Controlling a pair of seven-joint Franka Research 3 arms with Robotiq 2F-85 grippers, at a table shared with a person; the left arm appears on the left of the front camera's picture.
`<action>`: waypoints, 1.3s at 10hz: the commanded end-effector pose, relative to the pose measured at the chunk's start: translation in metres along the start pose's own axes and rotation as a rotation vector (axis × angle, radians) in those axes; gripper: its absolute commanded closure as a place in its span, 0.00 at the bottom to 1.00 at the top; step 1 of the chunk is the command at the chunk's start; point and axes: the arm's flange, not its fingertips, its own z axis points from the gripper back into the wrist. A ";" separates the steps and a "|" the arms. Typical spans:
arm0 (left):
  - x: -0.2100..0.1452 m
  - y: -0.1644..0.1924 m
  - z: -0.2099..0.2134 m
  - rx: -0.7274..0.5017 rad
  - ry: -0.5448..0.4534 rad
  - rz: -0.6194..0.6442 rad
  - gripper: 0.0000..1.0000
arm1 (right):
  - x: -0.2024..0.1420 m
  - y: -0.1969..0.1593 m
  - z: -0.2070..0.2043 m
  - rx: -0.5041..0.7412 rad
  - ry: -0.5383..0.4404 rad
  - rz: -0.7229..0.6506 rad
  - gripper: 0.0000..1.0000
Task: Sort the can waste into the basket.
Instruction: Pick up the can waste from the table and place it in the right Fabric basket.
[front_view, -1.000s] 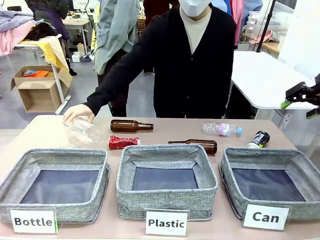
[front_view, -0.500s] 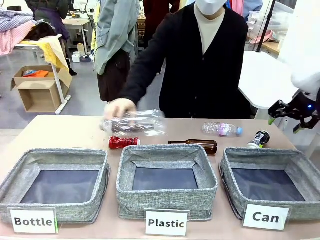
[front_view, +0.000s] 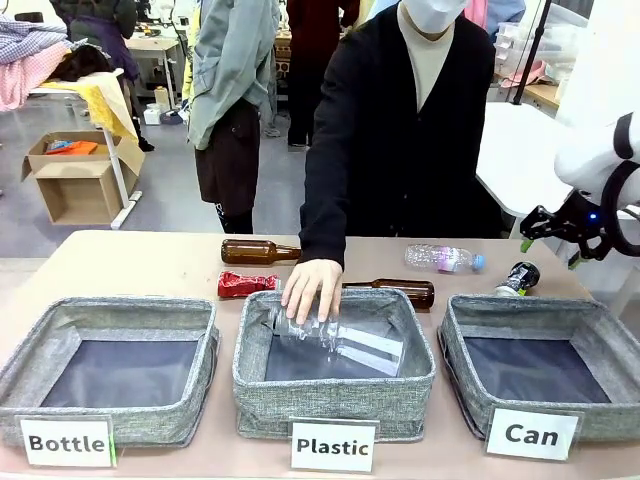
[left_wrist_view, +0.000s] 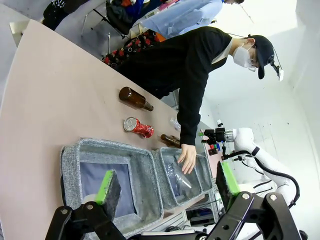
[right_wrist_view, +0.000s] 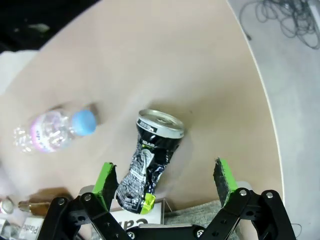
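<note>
Green-padded and spread wide, my left gripper (left_wrist_view: 167, 180) hangs above the table. The shiny red crushed can (front_view: 245, 285) has not moved. The person's hand (front_view: 312, 290) has carried the clear plastic bottle (front_view: 340, 340) into the grey woven "Plastic" bin (front_view: 335, 395). The black crushed can (front_view: 518, 278) lies just behind the grey woven "Can" basket (front_view: 455, 325). My right gripper (front_view: 548, 252) has dropped closer above it, fingers apart and empty.

The crushed black metal can (right_wrist_view: 150, 160) has a creased, glossy printed skin and a bright bare-metal top; the crumpled red metal can (front_view: 245, 285) shines like foil. The square grey basket marked "Can" (front_view: 530, 306) is coarse woven cloth with a smooth dark bottom and a white card (front_view: 532, 433), on a smooth matt beige tabletop (front_view: 120, 262). The two brown glass bottles (front_view: 258, 252) are glossy, the large clear plastic bottle (front_view: 350, 345) crinkled.
</note>
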 end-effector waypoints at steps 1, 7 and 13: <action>0.001 0.000 0.000 -0.020 -0.014 -0.022 0.00 | 0.010 0.014 -0.005 -0.057 -0.003 -0.027 0.00; 0.001 0.000 0.000 -0.020 -0.014 -0.022 0.00 | 0.006 0.010 -0.050 -0.089 0.052 -0.158 0.00; 0.001 0.000 0.000 -0.020 -0.014 -0.022 0.00 | -0.002 0.005 -0.078 -0.141 0.175 -0.173 0.00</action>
